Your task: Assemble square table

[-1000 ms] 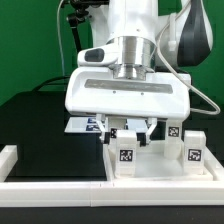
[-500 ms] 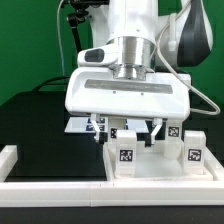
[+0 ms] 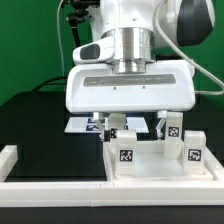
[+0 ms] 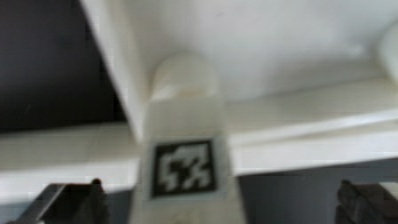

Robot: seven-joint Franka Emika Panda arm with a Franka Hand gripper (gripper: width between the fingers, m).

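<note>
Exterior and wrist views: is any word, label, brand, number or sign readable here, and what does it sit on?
No readable words, brands or numbers in either view.
Black-and-white marker tags only, patterns not text: on the block legs, and on the leg under the open gripper.
Marker board tags: too small to read.

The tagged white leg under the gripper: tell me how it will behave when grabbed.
The leg looks rigid, probably moulded plastic, so it should not flex. Its smooth rounded surface may slip between the fingers. It appears small, so likely light and easily nudged.
</note>
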